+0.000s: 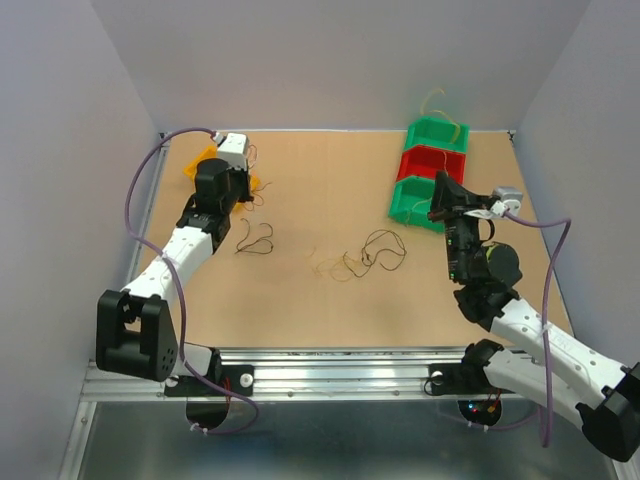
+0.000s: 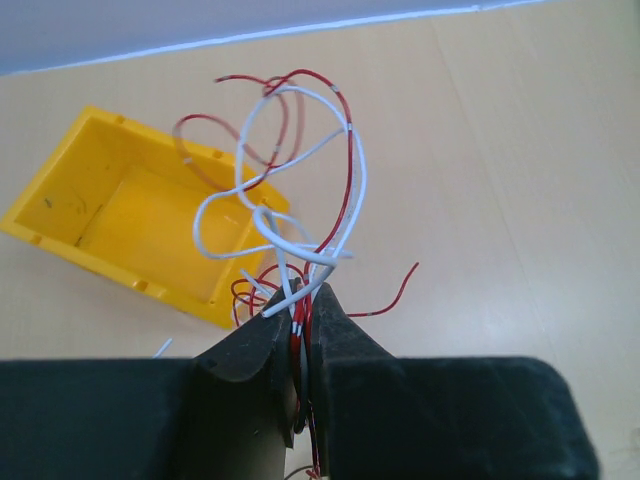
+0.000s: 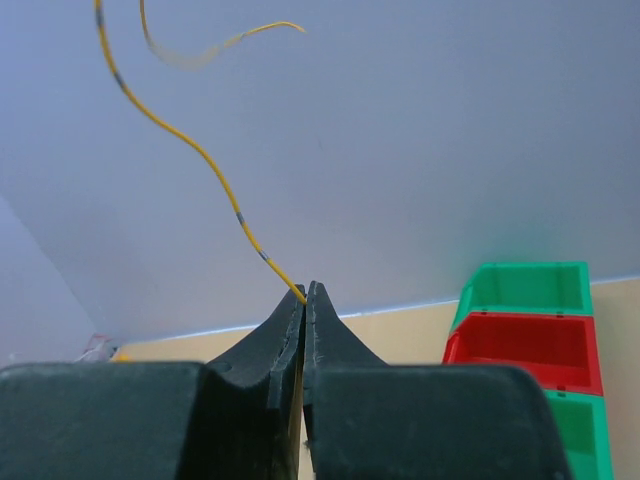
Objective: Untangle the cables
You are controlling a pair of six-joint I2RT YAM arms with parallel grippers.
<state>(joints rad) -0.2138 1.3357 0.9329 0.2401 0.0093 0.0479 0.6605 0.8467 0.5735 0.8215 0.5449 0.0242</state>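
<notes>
- We see a tan flat tabletop (image 1: 320, 300) filling the enclosure floor, with both arms reaching over it.
- At the far right stands a row of three open plastic bins (image 1: 432, 172), green, red, green, touching one another.
- A yellow open plastic bin (image 2: 120, 215) sits at the far left, just beside the left gripper.
- The left gripper (image 2: 303, 300) is clamped on a bundle of red and white wires (image 2: 300, 160), whose loops hang over the yellow bin's near corner.
- The right gripper (image 3: 306, 292), near the bin row, pinches a thin yellow wire (image 3: 190, 140) with grey bands, which arcs upward.
- A dark cable tangle (image 1: 254, 238) lies on the table near the left arm; a second dark cable tangle (image 1: 384, 250) lies well apart, right of the middle.
- Touching that second tangle is a faint pale strand (image 1: 330, 266), possibly yellowish; we cannot tell for sure.
</notes>
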